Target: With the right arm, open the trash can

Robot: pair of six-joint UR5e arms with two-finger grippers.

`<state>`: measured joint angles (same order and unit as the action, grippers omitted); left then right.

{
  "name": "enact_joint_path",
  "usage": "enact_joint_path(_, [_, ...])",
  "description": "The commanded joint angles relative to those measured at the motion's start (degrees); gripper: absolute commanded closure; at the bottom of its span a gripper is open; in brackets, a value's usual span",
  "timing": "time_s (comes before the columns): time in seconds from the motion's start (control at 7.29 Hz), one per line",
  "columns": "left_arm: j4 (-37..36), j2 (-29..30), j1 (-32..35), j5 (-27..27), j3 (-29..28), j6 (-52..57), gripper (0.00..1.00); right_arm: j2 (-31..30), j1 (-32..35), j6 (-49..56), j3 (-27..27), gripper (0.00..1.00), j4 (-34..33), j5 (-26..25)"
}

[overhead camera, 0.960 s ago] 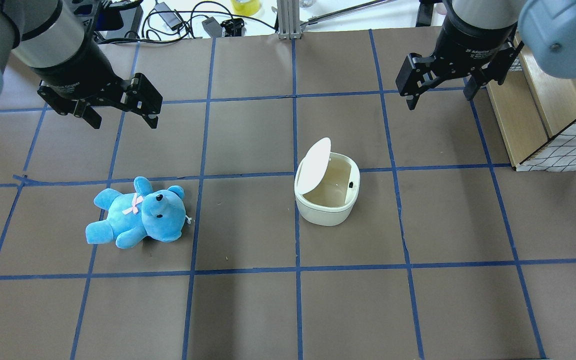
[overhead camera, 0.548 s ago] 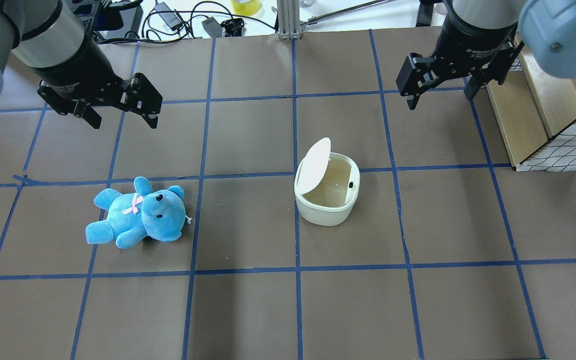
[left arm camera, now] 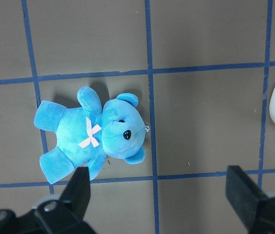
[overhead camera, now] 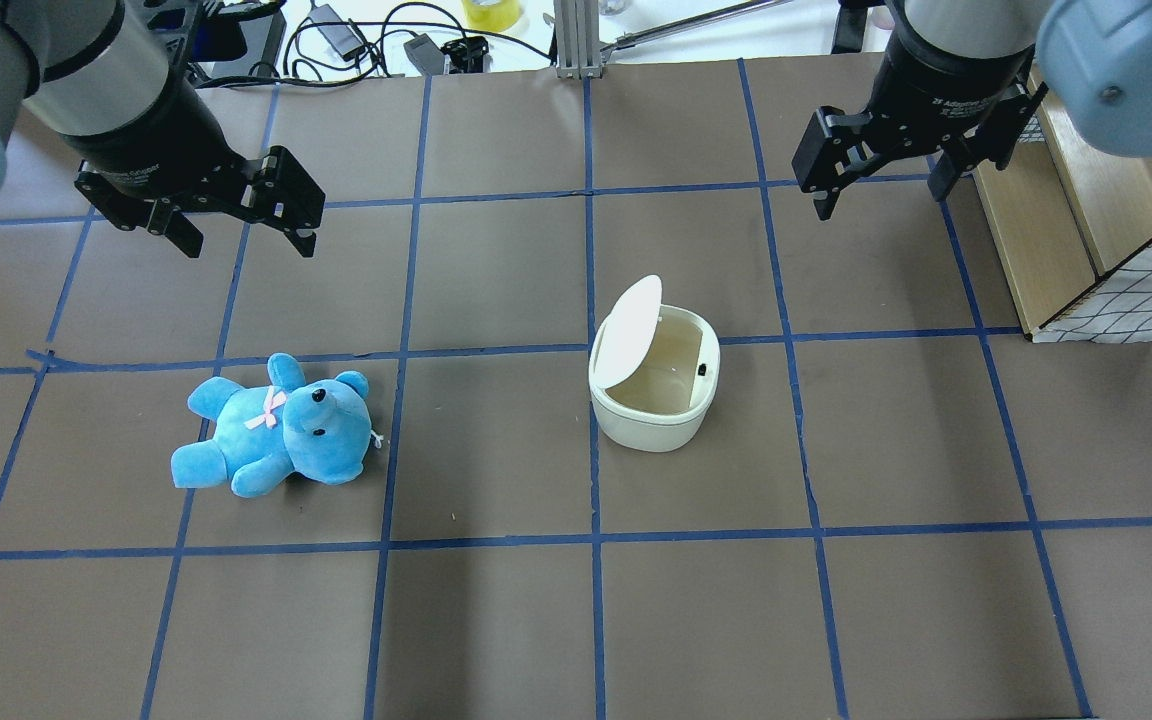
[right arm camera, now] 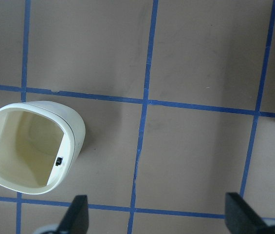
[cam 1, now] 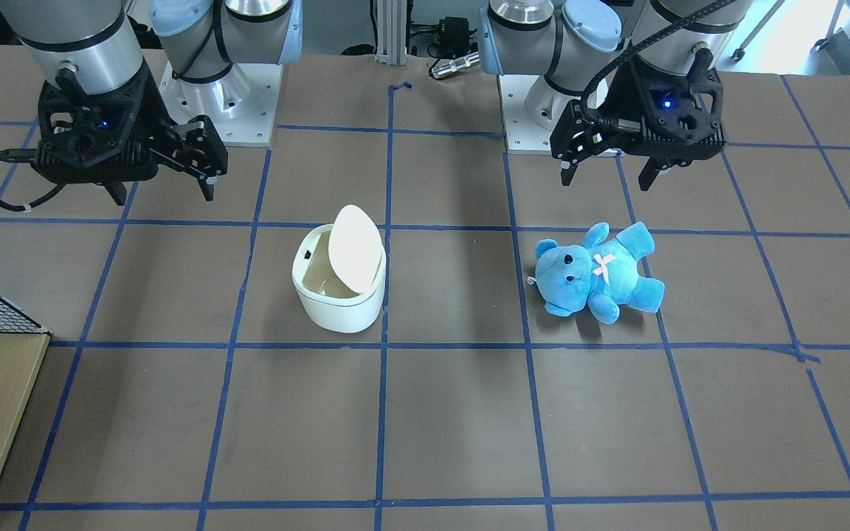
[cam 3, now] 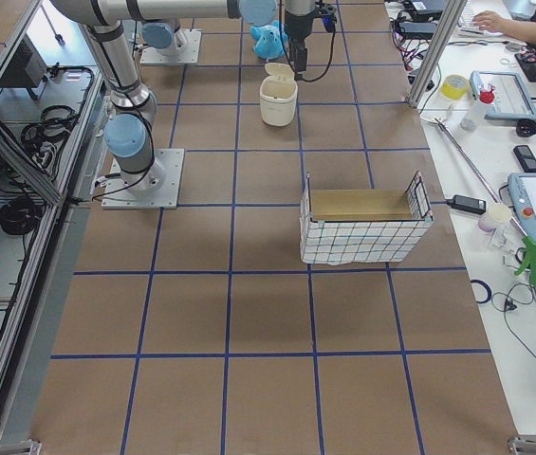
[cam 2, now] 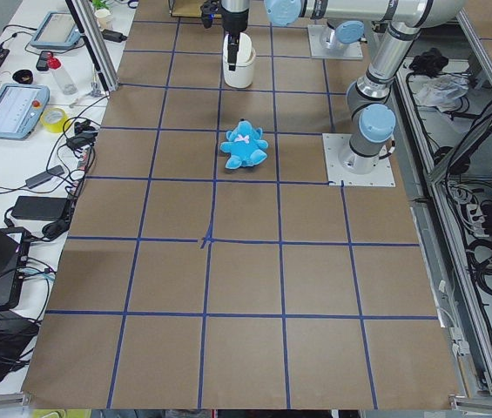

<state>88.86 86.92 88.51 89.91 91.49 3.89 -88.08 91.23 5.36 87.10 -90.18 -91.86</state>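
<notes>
White rounded-square trash can (overhead camera: 651, 410), lid (overhead camera: 629, 332) flipped upright, beige inside showing. Right gripper (overhead camera: 879, 200) and left gripper (overhead camera: 248, 245): fingers (overhead camera: 820, 196) spread, empty. Gripper lettering (overhead camera: 939, 101) too small to read.

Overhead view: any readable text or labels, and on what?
"2F Adaptive": white print on the black right gripper body; remainder unreadable.
White print on the black left gripper body: too blurred to read.
Small white plastic trash can, blue plush teddy bear: no text.

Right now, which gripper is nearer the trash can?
Right. The right gripper hangs open, diagonally off the trash can on the side away from its raised lid, touching nothing. The left gripper hangs farther off on the lid side, near the teddy bear.
</notes>
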Motion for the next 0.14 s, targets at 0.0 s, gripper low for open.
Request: enact_joint_path(0.0, [0.00,0.00,0.00,0.00,-0.09,-0.02,0.00,-0.07,0.00,0.00,0.00,0.00,0.00,0.01])
